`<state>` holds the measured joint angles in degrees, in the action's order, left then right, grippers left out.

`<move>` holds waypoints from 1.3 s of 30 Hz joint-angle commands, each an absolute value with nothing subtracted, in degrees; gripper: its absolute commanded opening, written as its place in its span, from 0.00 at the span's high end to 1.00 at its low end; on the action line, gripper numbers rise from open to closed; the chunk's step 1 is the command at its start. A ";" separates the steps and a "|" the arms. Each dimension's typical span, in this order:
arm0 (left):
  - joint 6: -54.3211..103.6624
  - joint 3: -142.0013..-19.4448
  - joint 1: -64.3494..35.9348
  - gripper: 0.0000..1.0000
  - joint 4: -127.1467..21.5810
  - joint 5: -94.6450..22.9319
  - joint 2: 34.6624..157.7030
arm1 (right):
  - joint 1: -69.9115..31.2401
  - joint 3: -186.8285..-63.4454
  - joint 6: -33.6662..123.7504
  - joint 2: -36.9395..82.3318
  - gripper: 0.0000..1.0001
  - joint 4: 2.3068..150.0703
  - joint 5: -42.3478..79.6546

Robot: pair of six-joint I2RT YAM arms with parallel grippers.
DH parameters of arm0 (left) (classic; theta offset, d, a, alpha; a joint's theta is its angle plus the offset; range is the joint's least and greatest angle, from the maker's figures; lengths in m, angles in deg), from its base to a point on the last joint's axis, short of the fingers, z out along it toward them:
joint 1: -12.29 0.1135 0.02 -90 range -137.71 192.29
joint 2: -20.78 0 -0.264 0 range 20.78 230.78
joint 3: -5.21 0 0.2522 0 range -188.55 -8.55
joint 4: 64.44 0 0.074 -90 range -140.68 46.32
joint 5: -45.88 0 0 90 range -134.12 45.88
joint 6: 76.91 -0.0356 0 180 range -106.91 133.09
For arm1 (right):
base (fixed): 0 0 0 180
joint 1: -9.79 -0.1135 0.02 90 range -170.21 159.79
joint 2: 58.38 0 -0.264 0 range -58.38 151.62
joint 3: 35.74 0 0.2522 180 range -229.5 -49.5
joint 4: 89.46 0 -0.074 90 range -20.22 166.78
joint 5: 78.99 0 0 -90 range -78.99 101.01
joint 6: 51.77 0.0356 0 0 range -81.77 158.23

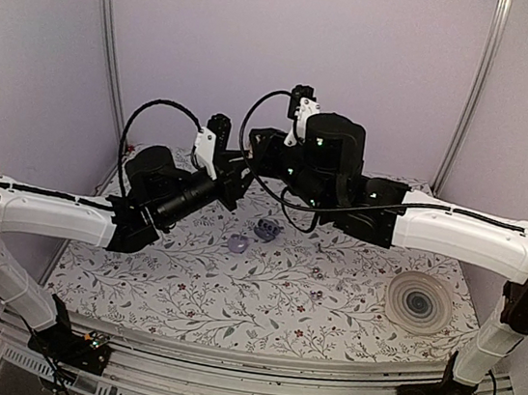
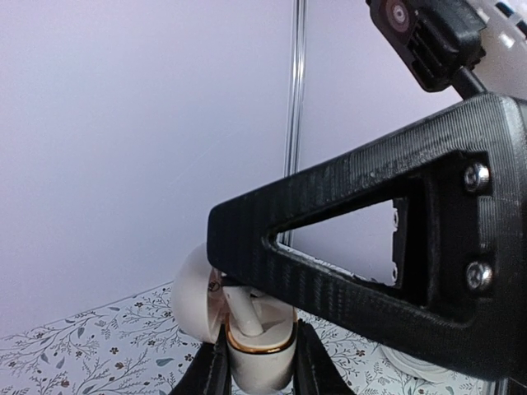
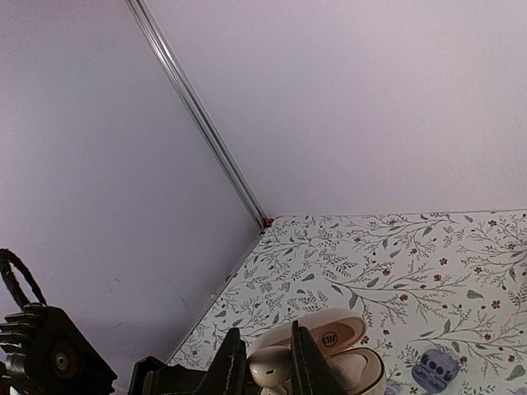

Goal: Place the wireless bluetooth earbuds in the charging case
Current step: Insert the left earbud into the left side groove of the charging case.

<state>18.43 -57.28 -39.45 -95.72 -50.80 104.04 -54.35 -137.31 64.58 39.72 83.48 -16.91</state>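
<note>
1. Above the far middle of the tabletop (image 1: 183, 294), on the left of the spot where the two arms meet, a cream charging case (image 2: 259, 366) with a gold rim is pinched by its body between the fingers of the left gripper (image 2: 262, 346). Its lid is swung open and its mouth faces upward.
2. Just to the right, a white earbud (image 3: 270, 369) is clamped between the narrowed fingers of the right gripper (image 3: 267, 350). In the left wrist view, what appears to be its stem is seen reaching into the mouth of the case. Whether it is fully seated cannot be told.
3. The step in hand is judged to be the seating of this earbud.
   - The case should be held level and motionless.
   - The stem should be lined up with its socket and the bud lowered straight along that socket, not pushed sideways against the rim.
   - The pinch on the bud should be released only once the bud is seen to sit flush; otherwise it may tip out or block the lid.
4. Lower down, on the tabletop towards its far edge and near the middle, a lilac disc (image 1: 238, 244) is lying. Just beside it on the right is a small blue-grey clamshell case (image 1: 268, 229), open and touched by neither gripper. Its contents are too small to be judged.
5. Near the right edge, well apart from the rest, a white round piece (image 1: 418, 301) with a dark centre is lying flat.
</note>
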 commanded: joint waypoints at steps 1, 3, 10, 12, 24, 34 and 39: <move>17.42 -59.22 -40.01 1.00 -97.52 -51.49 102.23 | -55.00 -135.85 65.20 37.86 0.82 83.04 -16.61; 17.31 -59.33 -40.06 1.00 -97.44 -51.48 102.32 | -54.99 -135.81 65.29 37.86 0.82 83.11 -16.33; 17.22 -59.45 -40.05 1.00 -97.43 -51.80 102.70 | -55.00 -135.75 66.23 37.65 0.77 83.45 -14.37; 17.14 -59.44 -40.05 1.00 -97.44 -51.92 102.75 | -55.00 -135.64 66.51 37.40 0.77 83.38 -14.24; 16.70 -59.10 -40.01 1.00 -98.04 -51.54 102.40 | -55.04 -136.18 66.82 37.54 0.75 81.94 -15.45; 16.76 -58.39 -40.06 1.00 -99.01 -50.45 102.12 | -54.98 -136.72 66.29 37.03 0.67 80.31 -15.45; 16.70 -58.15 -40.01 1.00 -99.40 -49.85 102.12 | -55.05 -138.78 66.47 37.67 0.64 77.30 -16.00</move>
